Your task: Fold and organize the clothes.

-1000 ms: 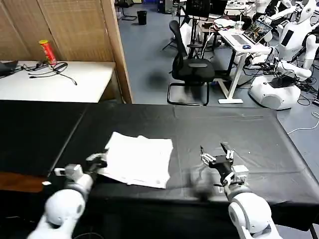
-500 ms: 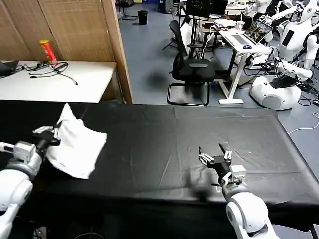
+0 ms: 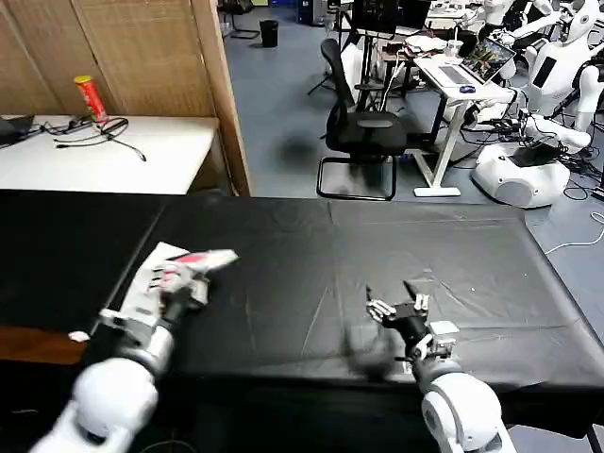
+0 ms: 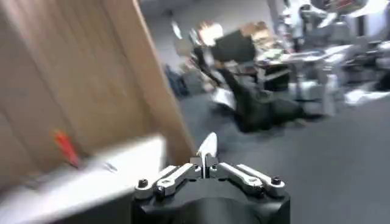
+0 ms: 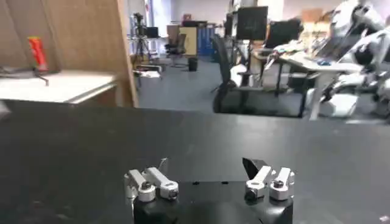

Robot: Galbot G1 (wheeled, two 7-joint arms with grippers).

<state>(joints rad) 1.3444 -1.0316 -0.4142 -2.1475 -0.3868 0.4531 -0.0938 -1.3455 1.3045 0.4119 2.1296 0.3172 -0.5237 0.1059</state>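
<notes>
swinging back over the black table (image 3: 396,245), the left gripper (image 3: 179,279) clamped the folded white cotton t-shirt (image 3: 168,264) at its left edge, while the right gripper (image 3: 396,307) idled spread wide near the front edge, suggesting stowing was underway.

Black-covered table (image 3: 377,255), blue-grey floor (image 3: 283,104), office chair (image 3: 363,132), wooden partition (image 3: 123,47)

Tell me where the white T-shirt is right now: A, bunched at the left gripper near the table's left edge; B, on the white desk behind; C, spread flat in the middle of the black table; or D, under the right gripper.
A: in the head view the white T-shirt sits bunched at the left gripper by the black table's left edge, while the right gripper stands open over bare cloth.
</notes>
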